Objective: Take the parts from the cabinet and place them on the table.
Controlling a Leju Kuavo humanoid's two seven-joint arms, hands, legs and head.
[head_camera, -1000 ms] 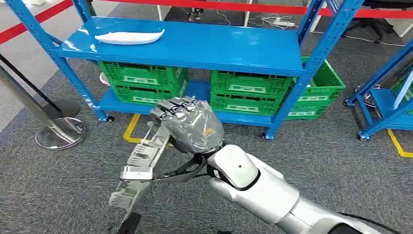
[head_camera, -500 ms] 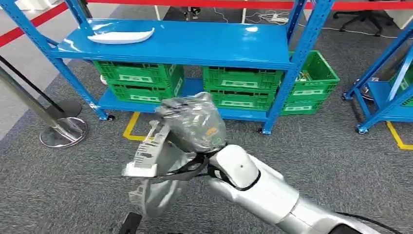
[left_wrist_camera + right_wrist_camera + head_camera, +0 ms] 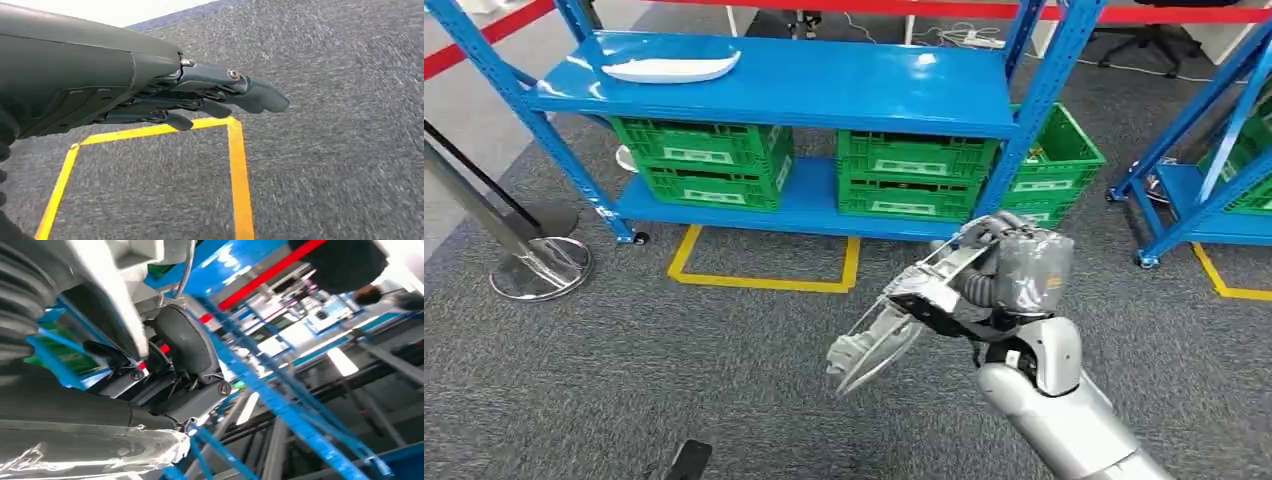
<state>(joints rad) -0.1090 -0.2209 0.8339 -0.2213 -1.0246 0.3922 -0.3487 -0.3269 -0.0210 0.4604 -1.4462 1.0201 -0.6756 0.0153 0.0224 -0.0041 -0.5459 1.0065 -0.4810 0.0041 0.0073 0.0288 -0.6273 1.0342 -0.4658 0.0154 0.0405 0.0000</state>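
A blue shelving rack (image 3: 774, 95) is seen at the far side, with green crates (image 3: 709, 160) set on its lower shelf and a white part (image 3: 669, 68) laid on the upper shelf at the left. A long grey part (image 3: 894, 325) is gripped by the right hand (image 3: 1014, 270) over the carpet (image 3: 574, 380). The left hand (image 3: 220, 97) is held with fingers extended, nothing in it.

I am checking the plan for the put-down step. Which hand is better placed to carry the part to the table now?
The right hand, most likely: it already grips the long silver part. The left hand hangs over the carpet and the yellow floor tape, holding nothing.
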